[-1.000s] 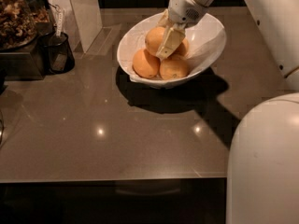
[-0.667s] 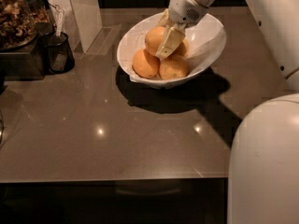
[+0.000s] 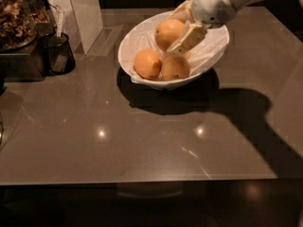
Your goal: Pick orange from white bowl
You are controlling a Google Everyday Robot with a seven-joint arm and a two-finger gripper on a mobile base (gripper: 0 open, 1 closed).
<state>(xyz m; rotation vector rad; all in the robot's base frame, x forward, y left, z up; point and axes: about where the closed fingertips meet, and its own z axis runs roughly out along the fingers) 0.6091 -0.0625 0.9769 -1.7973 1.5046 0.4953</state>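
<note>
Two other oranges (image 3: 147, 64) lie in the white bowl (image 3: 213, 51); over them the gripper (image 3: 177, 32) has its jaws clamped on the orange (image 3: 165, 31).

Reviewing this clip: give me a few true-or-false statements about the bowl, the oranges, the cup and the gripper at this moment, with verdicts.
1. The gripper is over the white bowl, right beside the top orange. True.
2. One orange lies on the counter outside the bowl. False: every orange in view sits inside the bowl, none on the counter.
3. The black cup stands left of the bowl in this view. True.
4. The bowl is turned upside down. False: it rests on the counter with its open side up.
</note>
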